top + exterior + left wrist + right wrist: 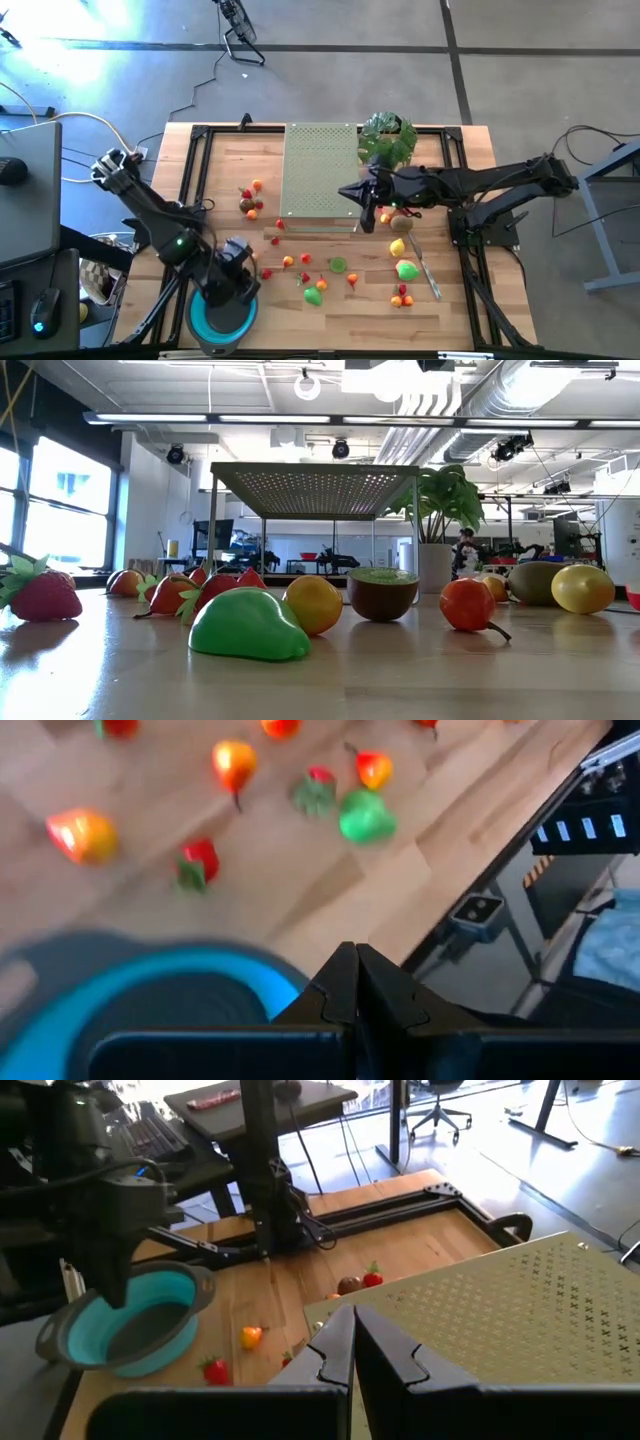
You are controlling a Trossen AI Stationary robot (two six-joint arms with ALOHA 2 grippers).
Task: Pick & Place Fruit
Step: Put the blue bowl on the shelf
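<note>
Small toy fruits lie scattered on the wooden table: a green pear (pixel 407 268), a yellow one (pixel 397 248), strawberries and an orange one (pixel 250 195), and more near the front (pixel 313 296). The low view shows the fruit close up, among them a green pear (pixel 248 625) and a kiwi half (pixel 383 592). The blue bowl (pixel 215 322) stands at the near left corner. My left gripper (pixel 246 284) hangs shut over its right rim (pixel 250 970), with nothing between the fingers. My right gripper (pixel 344 192) is shut and bare above the near right corner of the perforated platform (pixel 320 170).
A leafy plant (pixel 388 138) stands behind the platform's right side. A slim silver knife (pixel 428 270) lies near the pear. Black frame rails run along the table's edges (pixel 190 170). In the right wrist view the left arm (pixel 110 1210) stands over the bowl (pixel 130 1325).
</note>
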